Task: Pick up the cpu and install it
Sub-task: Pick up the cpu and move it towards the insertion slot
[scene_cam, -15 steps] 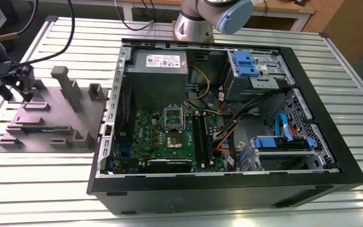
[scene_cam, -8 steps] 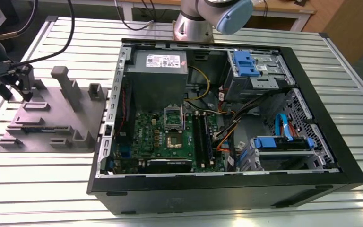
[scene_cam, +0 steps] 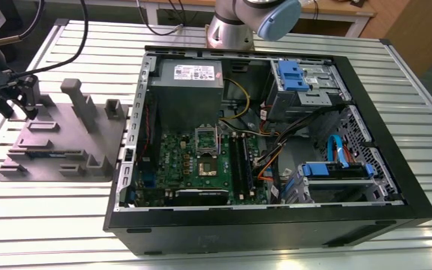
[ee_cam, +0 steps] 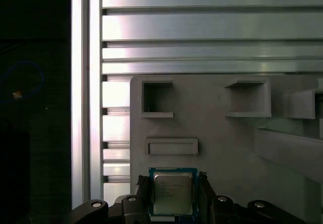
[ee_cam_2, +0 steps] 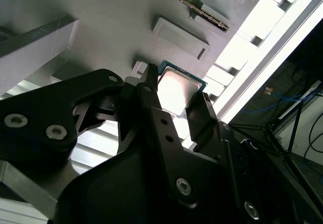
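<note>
Grey tray (scene_cam: 66,140): on the slatted bench (scene_cam: 51,225), beside the open computer case (scene_cam: 276,230).
cpu (ee_cam: 172,196): we see it held above that tray.
Fingers (ee_cam: 143,193): closed against its two opposite edges.

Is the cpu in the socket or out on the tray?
Neither: the cpu is held above the grey tray, in the gripper.

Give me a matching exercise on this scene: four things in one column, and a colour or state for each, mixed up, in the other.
1. cpu
2. tray
3. computer case
4. gripper

A. side open, motherboard visible
B. grey, with upright posts
C. black, at the cpu
D. square, silver-grey top

Pairs: 1-D, 2-B, 3-A, 4-C
</note>
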Controlling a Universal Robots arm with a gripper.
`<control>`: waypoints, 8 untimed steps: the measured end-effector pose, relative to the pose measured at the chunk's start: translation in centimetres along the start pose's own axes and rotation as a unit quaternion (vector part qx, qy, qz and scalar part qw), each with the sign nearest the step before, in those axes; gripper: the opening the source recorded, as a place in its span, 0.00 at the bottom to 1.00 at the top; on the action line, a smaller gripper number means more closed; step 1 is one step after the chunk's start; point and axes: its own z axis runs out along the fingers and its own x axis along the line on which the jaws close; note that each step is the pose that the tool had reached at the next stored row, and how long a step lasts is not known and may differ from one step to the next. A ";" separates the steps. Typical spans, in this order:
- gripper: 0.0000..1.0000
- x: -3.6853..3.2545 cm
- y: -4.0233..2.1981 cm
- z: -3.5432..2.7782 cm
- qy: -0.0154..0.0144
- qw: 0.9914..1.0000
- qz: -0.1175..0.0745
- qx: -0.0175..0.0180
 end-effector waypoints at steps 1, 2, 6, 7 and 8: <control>0.47 0.00 0.00 -0.02 0.000 1.000 0.000 0.000; 0.47 0.00 0.00 -0.04 0.000 1.000 0.000 0.000; 0.47 0.00 0.00 -0.15 0.000 1.000 0.000 0.000; 0.47 0.00 0.00 -0.18 0.000 1.000 0.000 0.000; 0.47 0.00 0.01 -0.20 0.000 1.000 0.000 0.000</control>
